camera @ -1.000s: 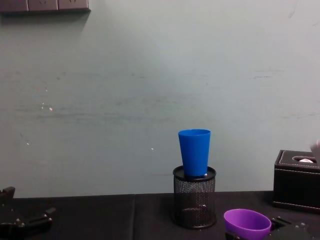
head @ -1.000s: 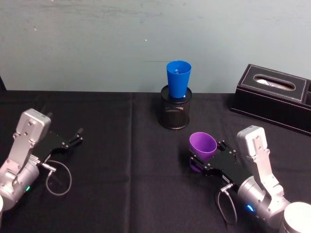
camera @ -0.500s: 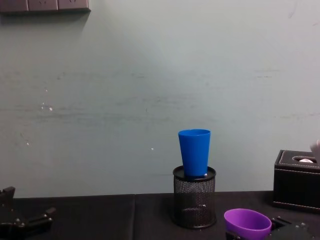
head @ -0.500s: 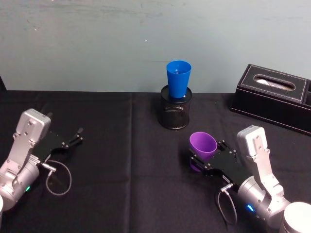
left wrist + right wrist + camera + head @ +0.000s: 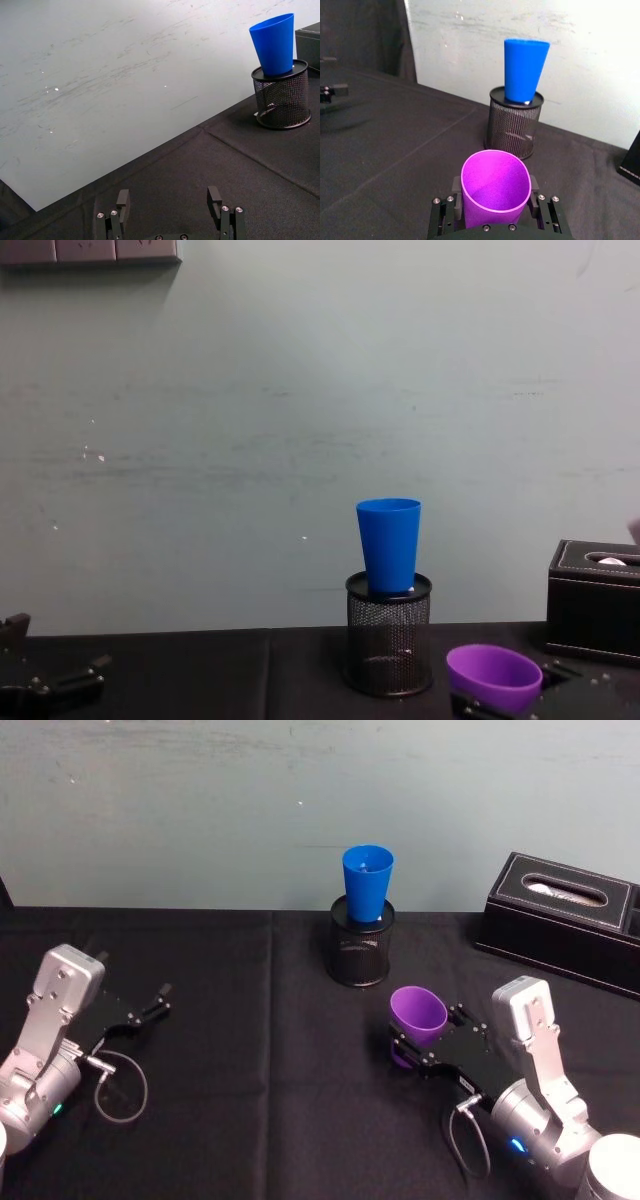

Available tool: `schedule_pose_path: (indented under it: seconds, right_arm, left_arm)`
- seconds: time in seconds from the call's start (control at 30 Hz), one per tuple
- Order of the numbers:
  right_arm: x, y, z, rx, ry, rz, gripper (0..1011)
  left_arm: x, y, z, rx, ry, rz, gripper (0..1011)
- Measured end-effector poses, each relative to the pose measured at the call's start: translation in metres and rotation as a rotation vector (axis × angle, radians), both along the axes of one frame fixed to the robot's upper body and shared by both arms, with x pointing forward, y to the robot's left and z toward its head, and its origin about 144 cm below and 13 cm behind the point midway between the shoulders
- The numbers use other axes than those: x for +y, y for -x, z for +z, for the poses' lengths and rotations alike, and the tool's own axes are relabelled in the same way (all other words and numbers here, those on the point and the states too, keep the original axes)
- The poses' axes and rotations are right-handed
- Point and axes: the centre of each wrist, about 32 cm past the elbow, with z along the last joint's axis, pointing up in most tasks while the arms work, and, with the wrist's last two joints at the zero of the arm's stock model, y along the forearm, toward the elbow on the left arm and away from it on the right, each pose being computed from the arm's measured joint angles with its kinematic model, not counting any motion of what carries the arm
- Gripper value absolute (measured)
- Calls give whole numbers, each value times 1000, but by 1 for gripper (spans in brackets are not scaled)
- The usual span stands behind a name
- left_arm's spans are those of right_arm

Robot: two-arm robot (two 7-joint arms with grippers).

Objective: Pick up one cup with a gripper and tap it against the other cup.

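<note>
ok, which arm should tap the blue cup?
Right. The right gripper is shut on the purple cup, just in front of the blue cup on the mesh holder. The left gripper is open, empty and farther off to the left.

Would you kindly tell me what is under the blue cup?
The blue cup stands on the closed top of a black mesh holder. What lies inside the holder beneath it is covered. The right tool holds the purple cup apart from it; the left tool rests open.
</note>
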Motion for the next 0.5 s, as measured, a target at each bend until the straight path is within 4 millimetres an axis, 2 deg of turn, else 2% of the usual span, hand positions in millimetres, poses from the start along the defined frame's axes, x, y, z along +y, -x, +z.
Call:
schedule_pose_path:
  seconds: [0.5]
  right_arm:
    - [-8, -1, 18, -73, -27, 3, 746]
  left_arm:
    - [0, 0, 0, 0, 0, 0, 1011]
